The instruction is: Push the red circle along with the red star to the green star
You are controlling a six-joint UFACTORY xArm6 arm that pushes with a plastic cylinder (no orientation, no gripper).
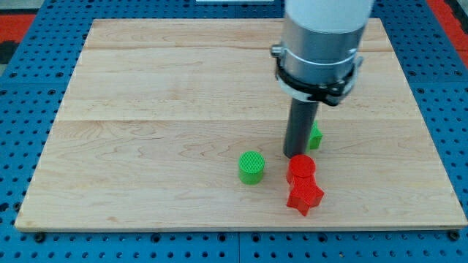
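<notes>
The red circle lies low on the board, right of the middle, and touches the red star just below it. The green star sits just above and right of the red circle, mostly hidden behind my rod. My tip rests on the board at the upper left edge of the red circle, between it and the green star. A green cylinder stands to the left of the red circle.
The wooden board lies on a blue pegboard table. The arm's grey wrist hangs over the board's upper right part. The red star is close to the board's bottom edge.
</notes>
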